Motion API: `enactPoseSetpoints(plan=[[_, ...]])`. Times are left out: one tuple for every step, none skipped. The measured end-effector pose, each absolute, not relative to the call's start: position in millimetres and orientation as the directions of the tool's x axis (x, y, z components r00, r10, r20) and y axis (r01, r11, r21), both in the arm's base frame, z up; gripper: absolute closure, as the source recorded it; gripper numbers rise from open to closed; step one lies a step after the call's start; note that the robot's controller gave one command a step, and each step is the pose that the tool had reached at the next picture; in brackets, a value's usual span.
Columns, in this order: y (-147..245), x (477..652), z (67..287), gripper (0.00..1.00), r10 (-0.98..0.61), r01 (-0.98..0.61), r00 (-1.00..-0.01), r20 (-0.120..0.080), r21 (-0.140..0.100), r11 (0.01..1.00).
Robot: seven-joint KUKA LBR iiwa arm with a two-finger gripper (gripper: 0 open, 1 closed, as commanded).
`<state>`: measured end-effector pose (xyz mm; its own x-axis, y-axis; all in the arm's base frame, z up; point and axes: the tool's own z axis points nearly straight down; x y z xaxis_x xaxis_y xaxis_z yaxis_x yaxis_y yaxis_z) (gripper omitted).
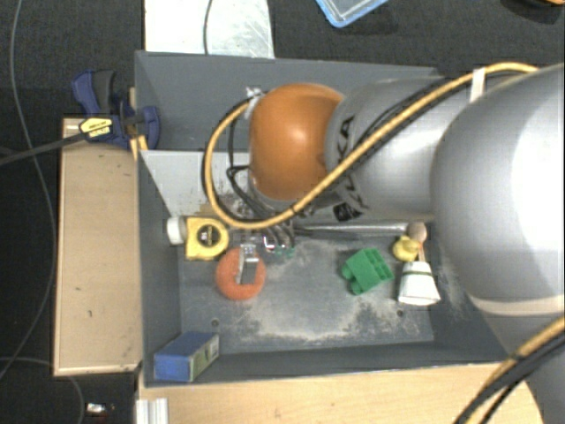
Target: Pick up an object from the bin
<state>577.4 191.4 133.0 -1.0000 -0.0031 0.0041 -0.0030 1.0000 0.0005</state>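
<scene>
Orange-red ball (228, 283) sits left of centre on the bin (291, 329) floor, just below a yellow tape measure (206, 239). Pincer (250, 267) is down over the ball's upper right side, its metal end overlapping the ball. I can't tell if the pincer is open or closed, or if it's touching: the orange wrist cover (291, 140) and the yellow cable loop block most of it. Arm (459, 148) comes in from the right, wrist pointed down into the bin, and hides the bin's right rear part. White cylinder (177, 230) pokes out left of the tape measure, partly covered. Green block (366, 270) is in plain view, well right of the ball. White-and-yellow piece (417, 283) at the arm's edge, can't identify it. Blue box (185, 356) in the near-left corner.
</scene>
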Motion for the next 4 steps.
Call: enactPoseSetpoints(plan=[[191,579.5,136,0.0,0.001,0.001,-1.0,-0.002,0.001,1.0],[173,570.8,124,0.0,-0.063,-0.063,-0.998,-0.007,0.004,0.998],[169,576.6,123,0.0,-0.134,-0.134,-0.991,-0.007,0.001,0.991],[149,569.9,78,0.0,-0.125,-0.125,-0.992,-0.005,0.001,0.992]])
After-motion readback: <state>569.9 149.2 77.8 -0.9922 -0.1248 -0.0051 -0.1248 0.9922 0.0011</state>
